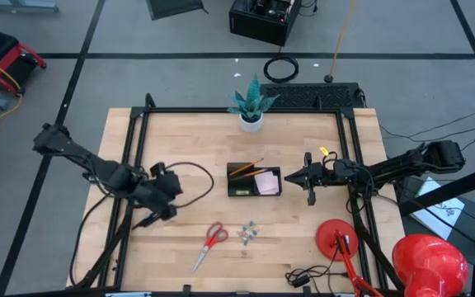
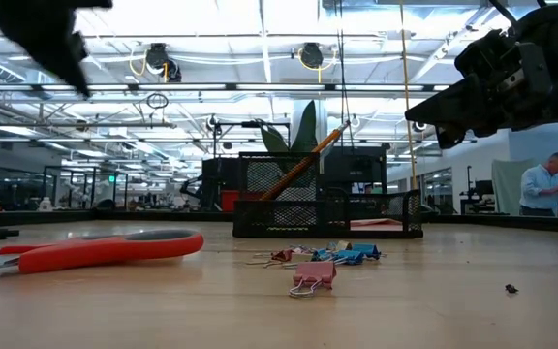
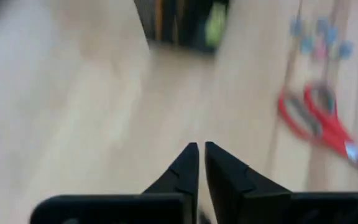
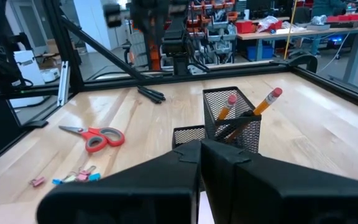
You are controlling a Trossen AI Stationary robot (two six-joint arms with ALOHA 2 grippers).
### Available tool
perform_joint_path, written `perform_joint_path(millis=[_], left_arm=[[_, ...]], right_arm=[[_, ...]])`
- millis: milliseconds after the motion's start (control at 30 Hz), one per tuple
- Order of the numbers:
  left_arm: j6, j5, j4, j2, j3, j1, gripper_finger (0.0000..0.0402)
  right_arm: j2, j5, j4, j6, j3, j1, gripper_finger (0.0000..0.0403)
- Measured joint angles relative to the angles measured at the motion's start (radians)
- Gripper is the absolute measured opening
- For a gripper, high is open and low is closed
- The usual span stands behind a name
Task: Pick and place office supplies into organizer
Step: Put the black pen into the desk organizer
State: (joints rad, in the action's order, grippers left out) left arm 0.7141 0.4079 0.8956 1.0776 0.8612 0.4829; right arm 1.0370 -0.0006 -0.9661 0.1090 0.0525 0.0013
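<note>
The black mesh organizer (image 1: pixel 254 180) stands at the table's middle, with an orange pencil (image 2: pixel 303 160) leaning in it and a pink sticky-note pad (image 1: pixel 265 182) lying in it. The red-handled scissors (image 1: pixel 210 243) and a cluster of small clips (image 1: pixel 248 233) lie flat on the table nearer the front edge. A tiny yellow tag is on my right arm's cable. My left gripper (image 3: pixel 201 155) hovers left of the organizer, tilted down, shut on nothing. My right gripper (image 4: pixel 199 148) is level just right of the organizer, shut, holding nothing.
A potted plant (image 1: pixel 250 109) stands at the far edge behind the organizer. A red lamp (image 1: pixel 430 262) with its round base (image 1: pixel 336 236) occupies the front right corner, with cables (image 1: pixel 303 276) beside it. Bare wood lies between my left gripper and the scissors.
</note>
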Motion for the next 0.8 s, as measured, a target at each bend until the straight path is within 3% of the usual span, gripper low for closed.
perform_joint_path(millis=[133,500,600,800], left_arm=[[0.099,-0.099,0.045,0.098,0.0,0.021,0.0041],[0.125,-0.182,0.072,0.339,0.0,0.042,0.0177],[0.115,-0.245,0.06,0.368,0.0,0.05,0.0187],[0.126,-0.259,0.06,0.389,0.0,0.079,0.0172]], right_arm=[[0.0,0.0,0.0,0.003,0.0,0.0,0.0004],[0.0,0.0,0.006,0.003,0.0,0.0,0.0004],[0.0,0.0,0.008,0.003,0.0,0.0,0.0004],[0.0,0.0,0.008,0.003,0.0,0.0,0.0004]])
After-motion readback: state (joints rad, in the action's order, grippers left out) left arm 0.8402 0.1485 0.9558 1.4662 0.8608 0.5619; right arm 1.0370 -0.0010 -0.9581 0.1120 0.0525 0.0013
